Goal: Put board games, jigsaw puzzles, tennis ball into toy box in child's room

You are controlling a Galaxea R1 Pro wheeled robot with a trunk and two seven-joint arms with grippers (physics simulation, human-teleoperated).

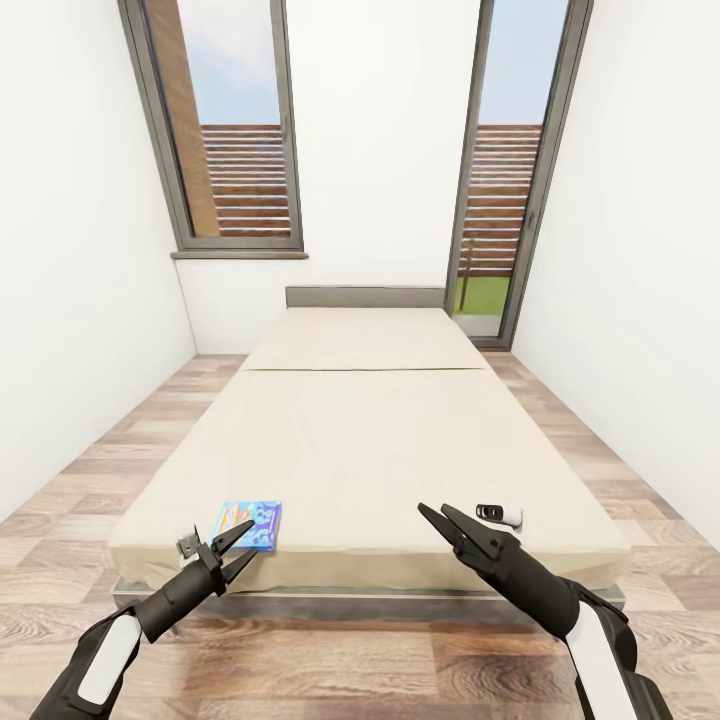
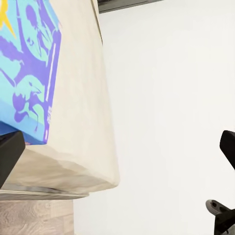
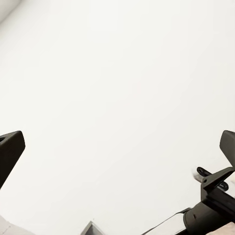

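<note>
A small blue board game lies flat near the front left corner of the bed, a beige mattress on a grey frame. My left gripper hovers open just in front of the game, near the bed's foot edge, with nothing between its fingers. In the left wrist view the blue game lies close by on the mattress. My right gripper stands open above the front right part of the bed, empty. The right wrist view faces the white wall, with both dark fingertips spread apart at the frame's edges.
Wood-plank floor runs along both sides of the bed between white walls. A tall window is at the back left and a glass door at the back right. The grey headboard stands against the far wall.
</note>
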